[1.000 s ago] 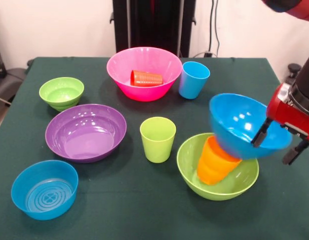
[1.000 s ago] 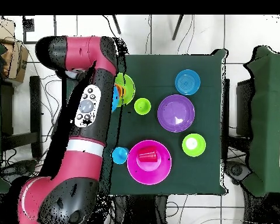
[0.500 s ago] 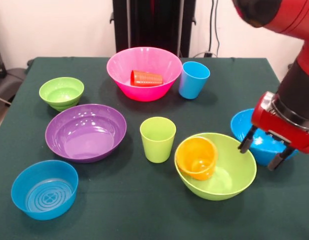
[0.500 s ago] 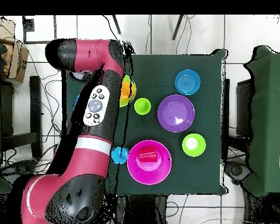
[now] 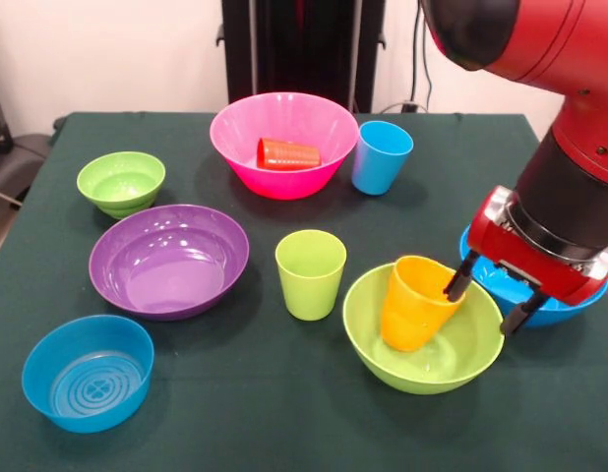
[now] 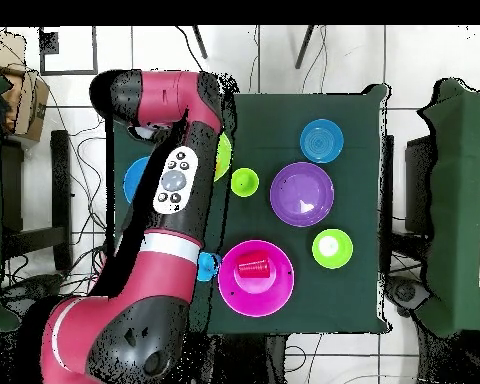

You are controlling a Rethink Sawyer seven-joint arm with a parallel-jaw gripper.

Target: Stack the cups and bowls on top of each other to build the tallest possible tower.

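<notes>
A: List the items from left to right in the front view.

B: On the dark green desk (image 5: 235,393): a small blue glossy plastic bowl with a ringed base (image 5: 88,373), nearest the camera; a small lime green plastic bowl (image 5: 121,183) farther back; a large purple plastic bowl (image 5: 169,261) between them. Next, a large pink plastic bowl (image 5: 284,143) with a red plastic cup (image 5: 288,153) lying on its side inside. A lime green plastic cup (image 5: 310,273) stands upright in front of it; a light blue plastic cup (image 5: 381,156) stands just beside the pink bowl.

A: And the right side?

B: A large lime green plastic bowl (image 5: 423,326) holds a tilted orange plastic cup (image 5: 414,303). A large blue plastic bowl (image 5: 552,305) sits on the desk behind it, mostly hidden by the arm.

A: Gripper condition?

B: The gripper (image 5: 488,302) has its fingers spread apart, gripping nothing; one finger tip is against the orange cup's rim.
</notes>
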